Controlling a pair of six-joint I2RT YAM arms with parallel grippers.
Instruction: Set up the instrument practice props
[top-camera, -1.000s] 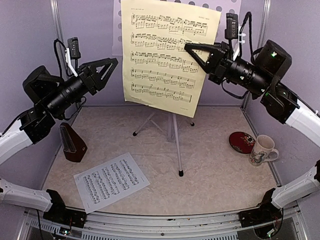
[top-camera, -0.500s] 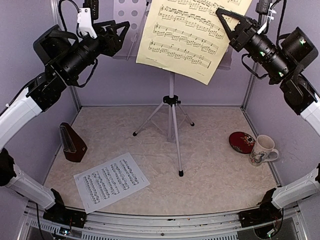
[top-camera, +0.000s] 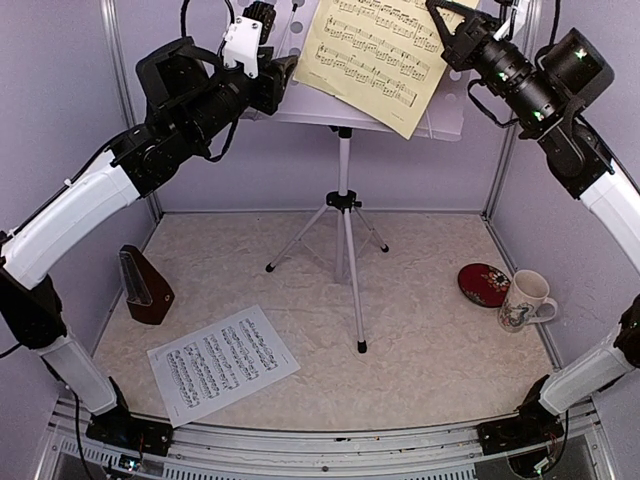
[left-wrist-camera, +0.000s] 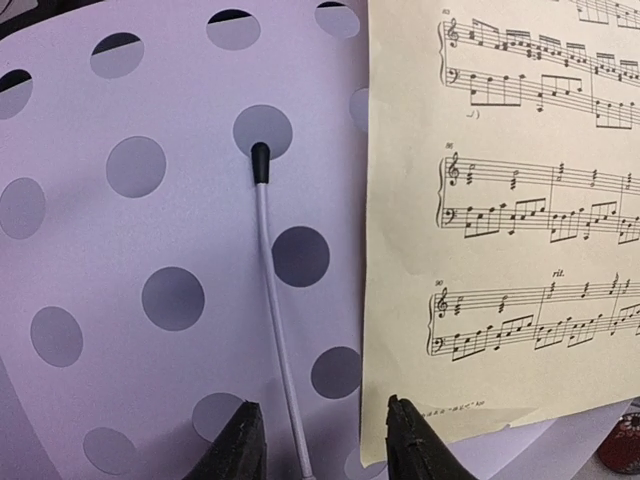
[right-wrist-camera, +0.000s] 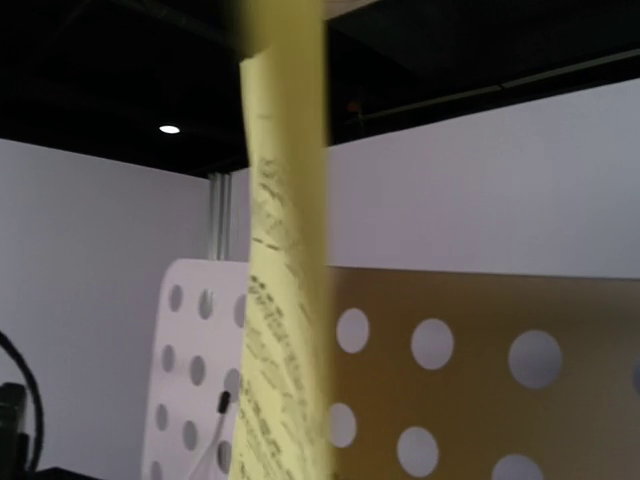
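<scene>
High on the music stand (top-camera: 343, 250), against its perforated desk, the yellow sheet (top-camera: 375, 50) hangs pinched at its edge in my right gripper (top-camera: 440, 14), jaws pressed together, while my left gripper (left-wrist-camera: 325, 450) stands partly spread astride the desk's thin wire arm (left-wrist-camera: 272, 300).

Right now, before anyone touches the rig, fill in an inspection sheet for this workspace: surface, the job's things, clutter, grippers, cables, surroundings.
Surface: beige tabletop, flat.
Job's things: music stand upright at centre back; yellow sheet tilted across its perforated desk; white sheet flat at front left; metronome standing at left.
Clutter: mug and red dish, close together at right.
Grippers: left gripper open, at the desk's lower edge beside the yellow sheet; right gripper shut on the yellow sheet's upper right edge.
Cables: black cable looping above the left wrist.
Surroundings: lilac walls, metal posts.
</scene>
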